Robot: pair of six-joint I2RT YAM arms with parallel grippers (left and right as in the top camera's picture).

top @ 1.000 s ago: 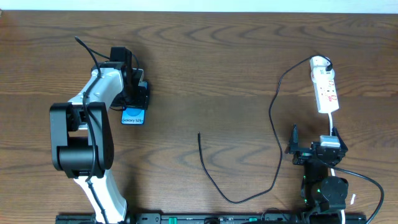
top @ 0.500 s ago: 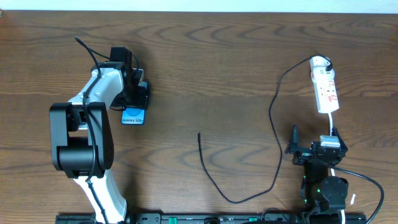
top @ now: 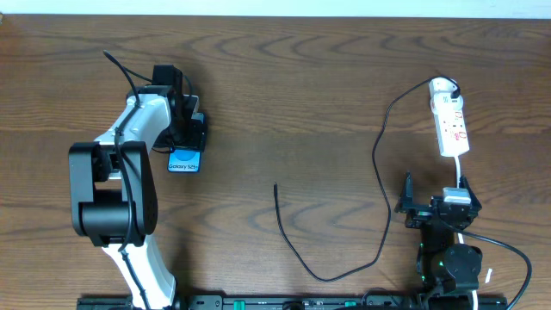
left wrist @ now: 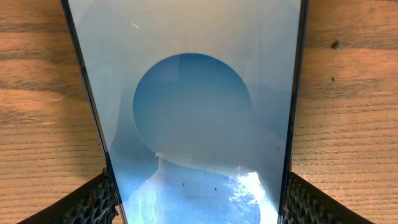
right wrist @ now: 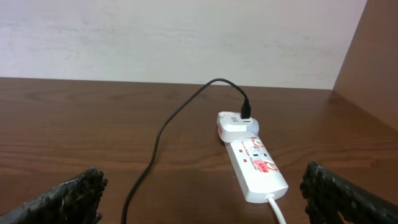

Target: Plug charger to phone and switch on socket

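The phone (top: 183, 161) lies on the wooden table at the left, blue screen up, with only its near end showing under my left gripper (top: 187, 131). In the left wrist view the phone (left wrist: 193, 112) fills the frame and my left gripper (left wrist: 196, 205) has one finger pressed against each long edge. The white socket (top: 451, 120) lies at the far right. The charger (top: 379, 172) runs from a white adapter on the socket in a long loop to its free tip (top: 275, 186) mid-table. My right gripper (top: 436, 196) is open and empty, just short of the socket (right wrist: 255, 163).
The socket's white cord (top: 459, 168) runs back toward the right arm's base. The right wrist view shows a pale wall behind the table and the black cable (right wrist: 155, 149) crossing the wood.
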